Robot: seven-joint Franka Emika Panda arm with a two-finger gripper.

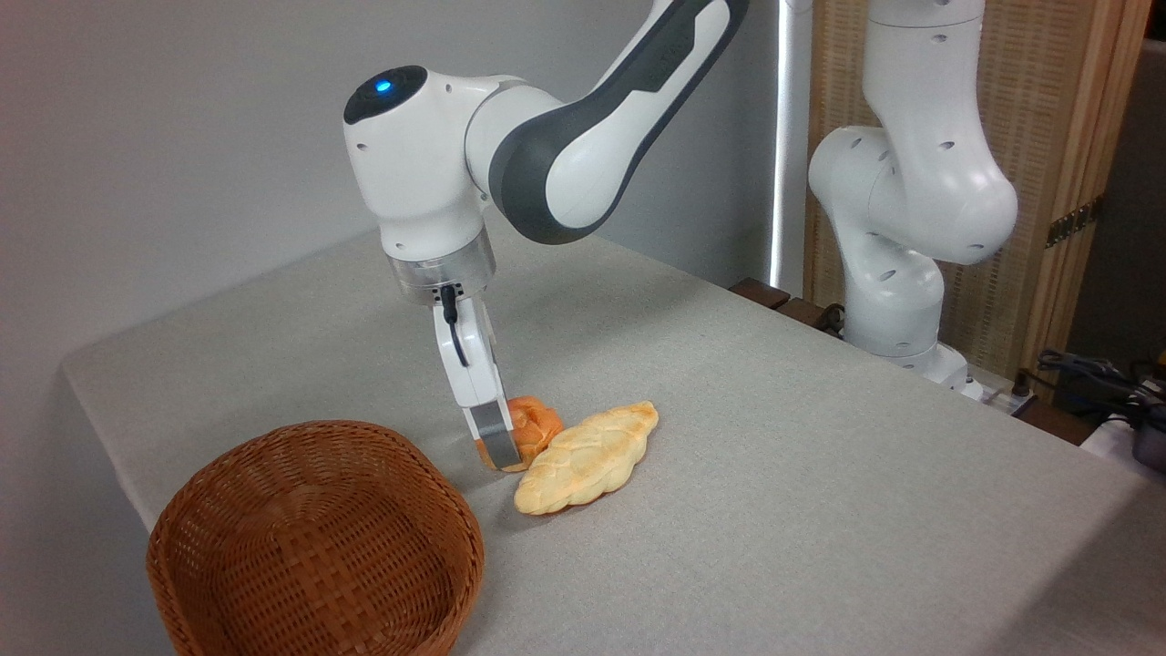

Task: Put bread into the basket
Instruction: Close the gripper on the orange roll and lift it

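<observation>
Sitting at the lower left of the grey surface (820, 474), the wicker basket (314, 542) holds nothing. To its right the end effector (496, 448) points down, its near finger pressed against the left side of the bread (533, 424); whether it is actually clamped cannot be told. The bun rests on the surface, touching the braided loaf (588, 457) further right.

- I see a pale yellow braided loaf (588, 458) lying flat on the grey tablecloth (820, 474).
- Behind, I see a woven wooden-framed screen (1057, 137) and dark cables (1093, 374).
</observation>
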